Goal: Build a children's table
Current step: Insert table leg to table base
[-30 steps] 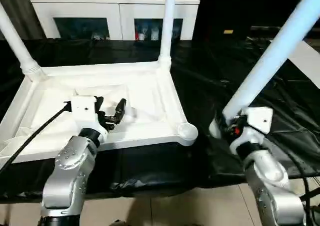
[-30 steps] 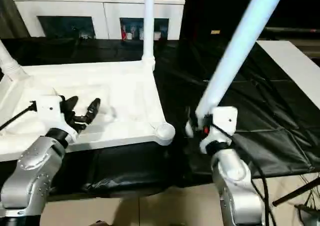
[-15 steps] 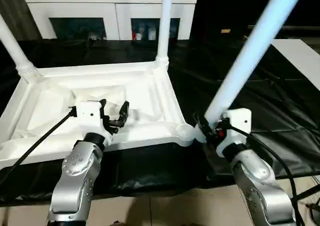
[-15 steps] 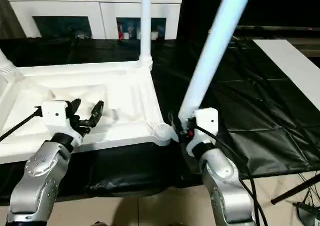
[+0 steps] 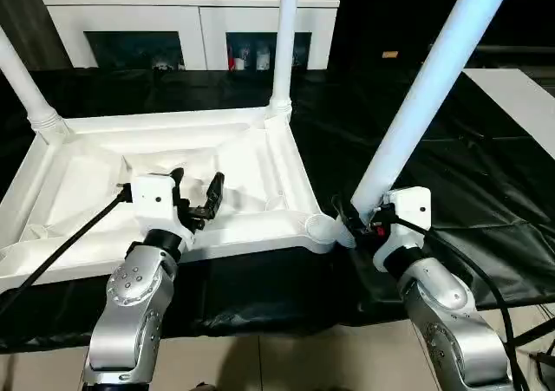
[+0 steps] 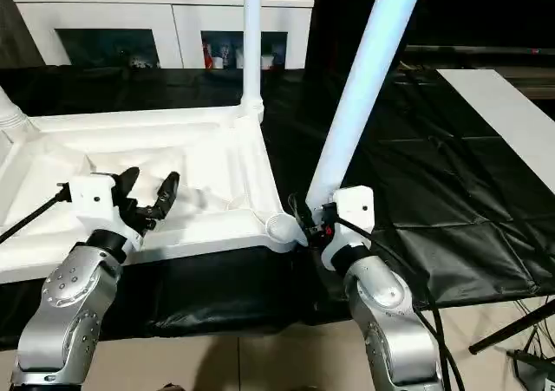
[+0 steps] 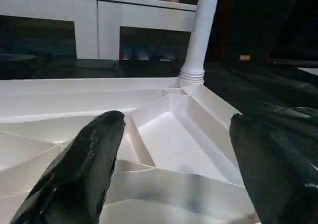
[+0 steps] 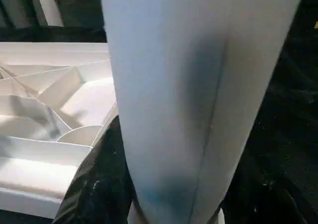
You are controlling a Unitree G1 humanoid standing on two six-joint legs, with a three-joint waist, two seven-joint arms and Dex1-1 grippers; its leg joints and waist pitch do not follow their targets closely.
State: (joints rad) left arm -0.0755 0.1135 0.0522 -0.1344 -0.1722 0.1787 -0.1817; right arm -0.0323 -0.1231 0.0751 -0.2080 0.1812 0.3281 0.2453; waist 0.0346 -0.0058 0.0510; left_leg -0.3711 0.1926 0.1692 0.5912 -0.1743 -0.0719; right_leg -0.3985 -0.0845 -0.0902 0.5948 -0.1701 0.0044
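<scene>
The children's table top (image 5: 290, 161) lies upside down, white with a ribbed underside. Two white legs stand in its far corners, one at the far left (image 5: 26, 79) and one at the far right (image 5: 284, 44). My right gripper (image 5: 362, 220) is shut on the lower end of a third leg (image 5: 425, 87), which leans up and to the right. That end hangs just right of the round near-right corner socket (image 5: 321, 227). My left gripper (image 5: 198, 183) stands open over the near part of the top, holding nothing.
A white cabinet with glass doors (image 5: 191, 14) stands behind the work. A black sheet (image 5: 486, 192) covers the surface under the top. A white board (image 5: 520, 96) lies at the far right. Cables run from both wrists.
My right gripper has carried the leg to the left, close to the near-right corner socket, and the leg stands steeper. The left gripper has hardly moved. The camera has shifted a little.
</scene>
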